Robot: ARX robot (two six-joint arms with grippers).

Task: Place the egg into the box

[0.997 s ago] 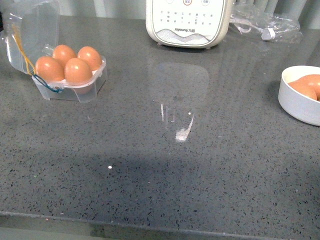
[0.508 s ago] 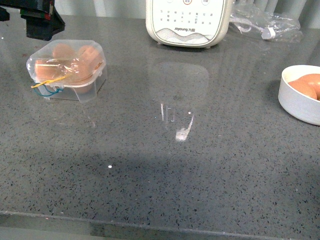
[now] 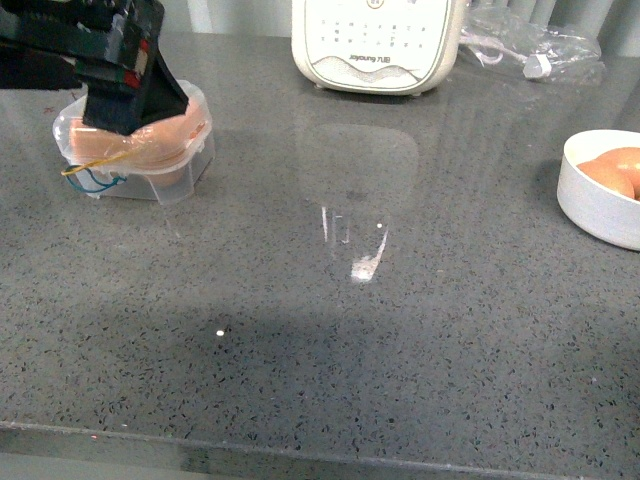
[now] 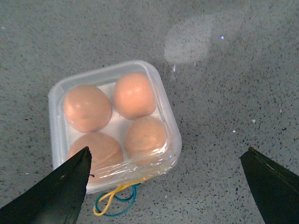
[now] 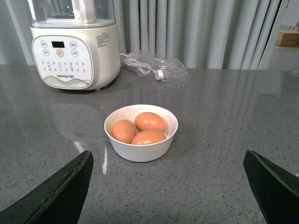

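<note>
Far left of the grey speckled stone counter: the small clear plastic four-cup box sits with its hinged clear lid down over the cups. The left wrist view shows all four cups filled, each with a smooth orange-brown egg. Yellow and blue elastic bands sit at the box's front edge, the yellow one across the front of the lid.

The left gripper hangs directly above the box, its black fingers spread wide with nothing between them. Whether any part of it touches the lid cannot be settled from the front view, where the arm covers the lid's top.

Risks at this station:
- A descent with too much force would crush the thin lid onto the eggs.
- A sideways nudge would slide the light box across the smooth counter.
- The lid is probably unlatched; it could spring up once released.
- A finger could snag the bands and drag the box.

Centre: a cream electric blender base stands at the back, well apart.

Far right: a round white bowl holds three more eggs. The right gripper faces it from a distance, fingers wide apart, empty. With the box full, a further egg has no cup.
</note>
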